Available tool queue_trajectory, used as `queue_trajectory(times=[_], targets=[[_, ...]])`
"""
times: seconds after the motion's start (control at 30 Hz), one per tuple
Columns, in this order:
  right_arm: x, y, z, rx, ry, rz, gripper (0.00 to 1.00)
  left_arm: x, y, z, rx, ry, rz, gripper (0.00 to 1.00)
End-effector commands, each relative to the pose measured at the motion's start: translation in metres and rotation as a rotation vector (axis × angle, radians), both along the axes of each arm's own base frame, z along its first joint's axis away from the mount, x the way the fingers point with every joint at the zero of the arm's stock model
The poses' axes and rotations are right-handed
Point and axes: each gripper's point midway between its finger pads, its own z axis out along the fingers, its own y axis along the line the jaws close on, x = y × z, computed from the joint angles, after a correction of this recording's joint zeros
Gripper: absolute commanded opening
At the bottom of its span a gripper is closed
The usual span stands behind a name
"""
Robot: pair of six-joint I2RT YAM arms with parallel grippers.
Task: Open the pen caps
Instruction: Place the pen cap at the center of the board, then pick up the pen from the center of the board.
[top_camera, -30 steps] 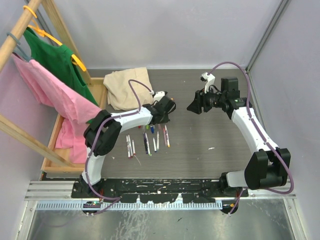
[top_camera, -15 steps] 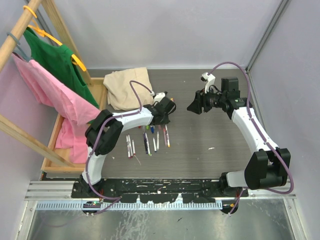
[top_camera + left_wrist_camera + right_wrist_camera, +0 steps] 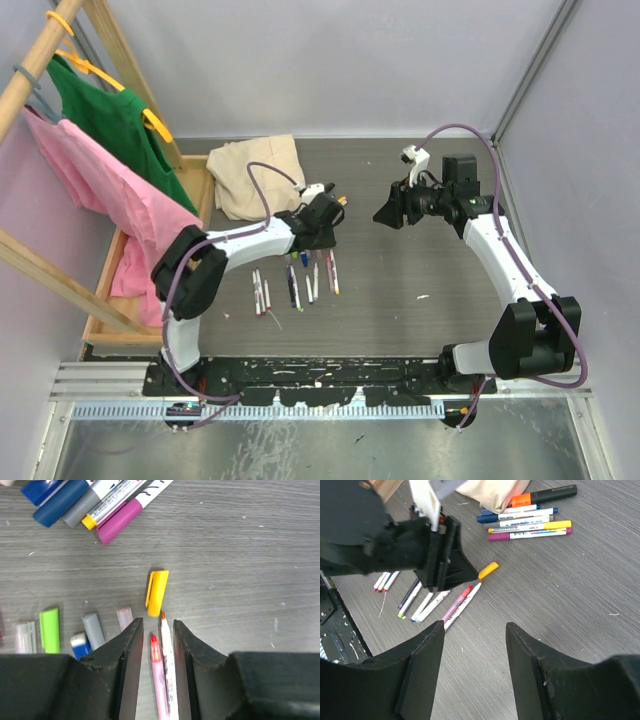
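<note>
While the left tool [image 3: 156, 623] is being held low over the surface [image 3: 240, 555], its jaws are standing only a little apart. Two bare-tipped pens [image 3: 162, 670] are being seen through the gap. From the right wrist view they are judged to be lying on the surface rather than being pinched. A yellow cap [image 3: 157, 587], already off, is lying loose just ahead of the fingertips, and a green cap [image 3: 49, 629] is lying among other loose ones off to the left.

What is left to be opened is judged to be the bundle of capped pens [image 3: 530, 522] beside the cloth [image 3: 492, 492]. In the left wrist view the nearest of these, marked by a purple cap [image 3: 120, 519], is lying ahead and to the left of the left tool, well beyond the yellow cap. Its long axis is slanted across that view, with the cap end pointing down-left and the barrel running away up-right. A turn of the wrist is therefore judged to be needed before the jaws can be set across it.

The right tool [image 3: 475, 625] is spread wide and empty, raised above the surface and well apart from the bundle. The left arm is judged to be nearer.
</note>
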Motion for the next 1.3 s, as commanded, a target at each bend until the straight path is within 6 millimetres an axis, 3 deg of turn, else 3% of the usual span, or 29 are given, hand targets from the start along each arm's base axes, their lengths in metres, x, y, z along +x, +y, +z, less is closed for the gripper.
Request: queue_trajectory(times=[0.0, 0.23, 0.4, 0.53, 0.6, 0.7, 0.73, 0.77, 0.87, 0.93, 1.1, 1.27], targets=[[0.000, 0.004, 0.013, 0.022, -0.068, 0.039, 0.58, 0.004, -0.008, 0.073, -0.161, -0.137, -0.016, 0.32], [-0.006, 0.008, 0.020, 0.033, -0.134, 0.093, 0.57, -0.031, -0.005, 0.103, -0.274, -0.204, -0.184, 0.35], [-0.013, 0.012, 0.022, 0.032, -0.227, 0.170, 0.58, -0.065, 0.007, 0.125, -0.383, -0.338, -0.326, 0.45], [-0.020, 0.018, 0.017, -0.022, -0.381, 0.289, 0.58, -0.083, 0.033, 0.140, -0.416, -0.448, -0.329, 0.75], [-0.028, 0.023, 0.016, -0.058, -0.517, 0.405, 0.58, -0.089, 0.044, 0.137, -0.415, -0.480, -0.326, 0.88], [-0.035, 0.025, 0.001, -0.152, -0.724, 0.587, 0.81, -0.095, 0.061, 0.127, -0.395, -0.492, -0.298, 0.99], [-0.033, 0.024, -0.003, -0.180, -0.770, 0.619, 0.92, -0.096, 0.066, 0.123, -0.384, -0.489, -0.285, 0.99], [-0.029, 0.025, -0.007, -0.201, -0.806, 0.648, 0.97, -0.097, 0.069, 0.119, -0.374, -0.482, -0.277, 0.99], [-0.013, 0.031, -0.018, -0.304, -0.883, 0.777, 1.00, -0.099, 0.078, 0.110, -0.348, -0.463, -0.255, 0.98], [-0.004, 0.038, -0.037, -0.386, -0.852, 0.894, 0.99, -0.099, 0.084, 0.105, -0.321, -0.452, -0.241, 0.98], [0.030, 0.054, -0.077, -0.560, -0.771, 1.070, 0.87, -0.100, 0.099, 0.098, -0.263, -0.443, -0.204, 0.98], [0.067, 0.075, -0.102, -0.614, -0.659, 1.159, 0.68, -0.102, 0.116, 0.097, -0.218, -0.459, -0.163, 0.98]])
